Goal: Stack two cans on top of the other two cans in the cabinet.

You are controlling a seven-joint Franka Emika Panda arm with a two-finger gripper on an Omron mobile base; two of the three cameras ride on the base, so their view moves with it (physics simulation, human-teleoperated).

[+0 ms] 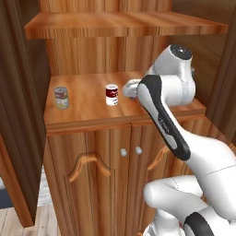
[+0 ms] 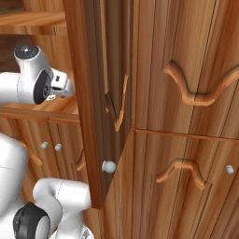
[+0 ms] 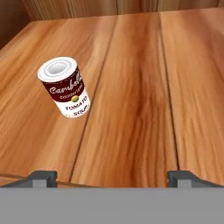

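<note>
A dark red and white can (image 1: 112, 94) stands upright near the middle of the cabinet's open shelf (image 1: 87, 113). In the hand view the same can (image 3: 65, 89) sits left of centre, ahead of my gripper (image 3: 111, 178). The gripper is open with nothing between its wide-set fingertips (image 3: 43, 177). A can with a red, white and yellow label and a grey lid (image 1: 61, 97) stands alone near the shelf's left end. My hand (image 1: 130, 88) hovers just right of the dark red can without touching it.
An upper shelf (image 1: 124, 23) overhangs the working space. Two closed lower doors with round silver knobs (image 1: 123, 151) lie below the shelf edge. An open cabinet door (image 2: 93, 116) with a knob (image 2: 108, 166) stands to the arm's right. Bare shelf boards (image 3: 144, 96) lie ahead of the fingers.
</note>
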